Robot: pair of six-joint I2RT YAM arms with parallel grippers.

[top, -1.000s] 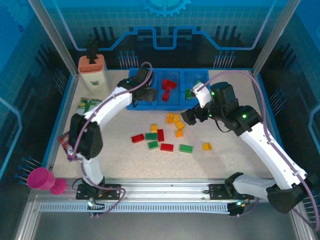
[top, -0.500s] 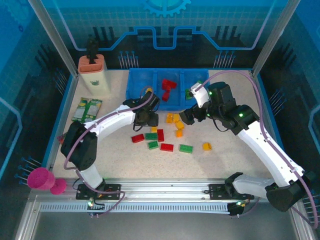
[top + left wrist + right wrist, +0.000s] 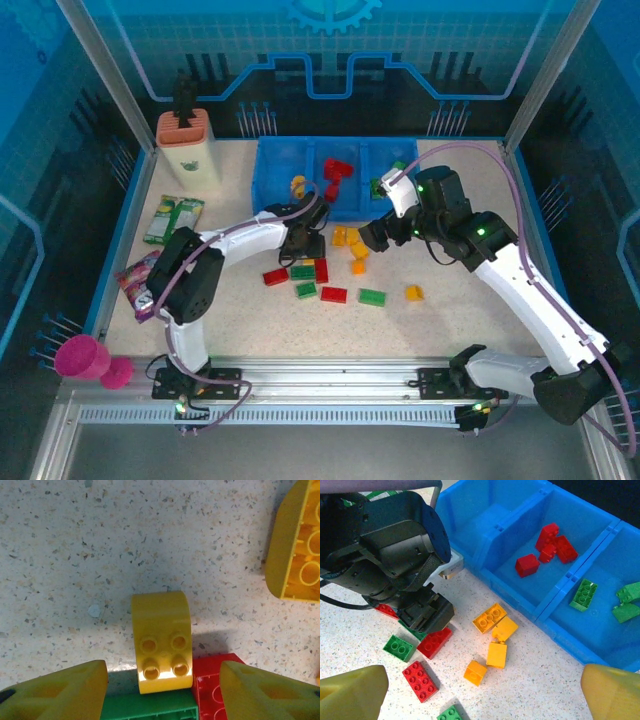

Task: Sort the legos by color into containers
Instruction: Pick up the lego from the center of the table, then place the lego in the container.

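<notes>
Since a second ago the left arm has drawn back from the left compartment of the low bright-blue plastic tray (image 3: 272, 165). The tray lies with its long side along the middle of the far edge of the speckled pale surface (image 3: 250, 320). A small yellow brick (image 3: 297, 185) now shows in the compartment the arm left. The arm is folded, with its elbow toward the left edge of the surface and its forearm reaching right. This puts the left gripper (image 3: 303, 243) low over the loose bricks in the middle of the surface. The right arm has barely shifted. It arches in from the right side, with the right gripper (image 3: 372, 235) just in front of the tray's near wall. In the left wrist view a rounded yellow studded brick (image 3: 161, 642) lies flat. Its long axis runs straight away from the gripper, with four studs facing up at the near end and a smooth curved end at the far end. A green brick (image 3: 150, 707) and a red brick (image 3: 212, 677) sit against its near end. The left gripper is released, its yellow fingers (image 3: 60, 690) spread to either side of that brick and not touching it. The right gripper is released too, its fingers (image 3: 350, 692) wide apart above a cluster of yellow and orange bricks (image 3: 495, 630) on the surface close to the tray. Several red bricks (image 3: 550, 545) lie in the tray's middle compartment, and several green bricks (image 3: 602, 597) lie in its right one.
</notes>
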